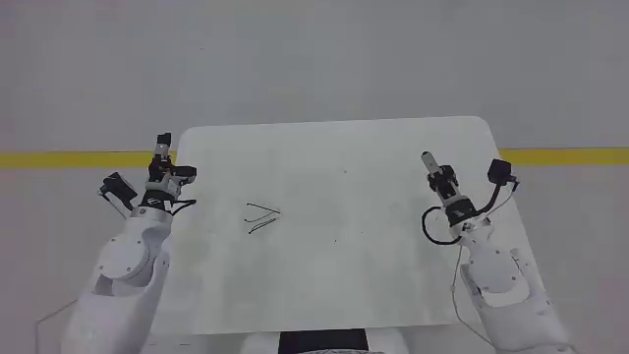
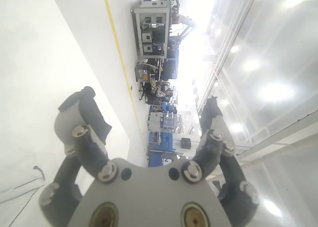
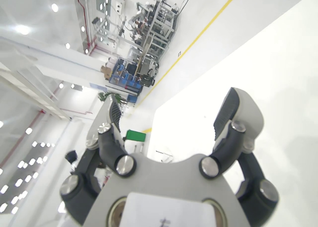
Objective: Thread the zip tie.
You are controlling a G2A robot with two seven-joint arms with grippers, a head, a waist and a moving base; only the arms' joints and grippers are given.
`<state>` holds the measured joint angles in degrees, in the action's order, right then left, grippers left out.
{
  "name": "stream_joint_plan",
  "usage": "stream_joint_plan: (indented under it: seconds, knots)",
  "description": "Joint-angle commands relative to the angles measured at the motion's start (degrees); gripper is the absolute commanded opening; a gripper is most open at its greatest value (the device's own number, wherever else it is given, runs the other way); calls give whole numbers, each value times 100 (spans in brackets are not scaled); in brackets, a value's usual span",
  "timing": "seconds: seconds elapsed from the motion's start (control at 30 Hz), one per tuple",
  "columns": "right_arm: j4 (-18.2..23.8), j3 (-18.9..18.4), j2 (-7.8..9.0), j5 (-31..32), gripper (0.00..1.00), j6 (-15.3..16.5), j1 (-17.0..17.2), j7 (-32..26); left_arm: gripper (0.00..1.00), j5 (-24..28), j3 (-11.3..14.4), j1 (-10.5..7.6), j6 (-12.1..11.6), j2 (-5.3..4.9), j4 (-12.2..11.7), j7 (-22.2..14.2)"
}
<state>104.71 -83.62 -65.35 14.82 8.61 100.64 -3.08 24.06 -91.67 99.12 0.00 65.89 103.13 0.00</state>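
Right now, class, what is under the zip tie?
Only the white table, on which the zip tie lies. Nothing covers the tie; just the table right beneath it is hidden.

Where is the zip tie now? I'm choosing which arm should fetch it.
In the top view the zip tie lies on the table, left of centre, closer to the left gripper than the right gripper.

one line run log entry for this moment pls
zip tie: lying on table, ungrasped | left gripper: open, empty, nearer the tie | right gripper: open, empty
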Motion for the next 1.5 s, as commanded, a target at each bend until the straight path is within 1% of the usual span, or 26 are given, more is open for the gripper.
stream_joint_plan:
  seconds: [0.0, 0.3, 0.33, 0.37, 0.4, 0.43, 0.5, 0.57, 0.63, 0.67, 0.73, 0.77, 0.8, 1.27, 1.3, 1.33, 1.37, 1.43, 1.47]
  knots:
    - [-2, -6, 0, -17, 100, -1, 0, -1, 100, 0, 0, 0, 0, 0, 0, 0]
    - [44, 9, 1, 13, 100, 35, -27, -42, 100, 0, 0, 0, 0, 0, 0, 0]
    - [134, 56, 9, 120, 100, 94, -146, -275, 100, 0, 0, 0, 0, 0, 0, 0]
    - [167, 69, 11, 169, 100, 72, -236, -394, 100, 0, 0, 0, 0, 0, 0, 0]
    - [237, 76, 22, 441, 100, 37, -362, -508, 100, 0, 0, 0, 0, 0, 0, 0]
    - [334, 168, 31, 825, 100, -16, -516, -710, 100, 0, 0, 0, 0, 0, 0, 0]
    - [414, 314, 27, 1123, 100, -108, -756, -917, 100, 0, 0, 0, 0, 0, 0, 0]
    - [431, 547, 27, 1673, 100, -181, -1077, -1244, 100, 0, 0, 0, 0, 0, 0, 0]
    - [334, 783, 16, 2090, 100, -239, -1330, -1465, 100, 0, 0, 0, 0, 0, 0, 0]
    - [241, 980, 1, 2307, 100, -272, -1497, -1621, 100, 0, 0, 0, 0, 0, 0, 0]
    - [44, 1245, -28, 2506, 100, -345, -1719, -1829, 100, 0, 0, 0, 0, 0, 0, 0]
    - [-61, 1368, -44, 2645, 100, -393, -1818, -1872, 100, 0, 0, 0, 0, 0, 0, 0]
    - [-185, 1515, -72, 2632, 100, -411, -1900, -1852, 100, 0, 0, 0, 0, 0, 0, 0]
    - [-211, 1535, -78, 2616, 100, -415, -1917, -1831, 100, 0, 0, 0, 0, 0, 0, 0]
    - [-98, 1588, -77, 2712, 100, -275, -1964, -1861, 100, 0, 0, 0, 0, 0, 0, 0]
    - [-42, 1692, -69, 3010, 100, -60, -2063, -1992, 100, 0, 0, 0, 0, 0, 0, 0]
    - [-60, 1806, -74, 3309, 100, -59, -2198, -2166, 100, 0, 0, 0, 0, 0, 0, 0]
    - [-59, 2058, -107, 3610, 100, -117, -2451, -2438, 100, 0, 0, 0, 0, 0, 0, 0]
    - [-86, 2273, -143, 3824, 100, -186, -2692, -2692, 100, 0, 0, 0, 0, 0, 0, 0]
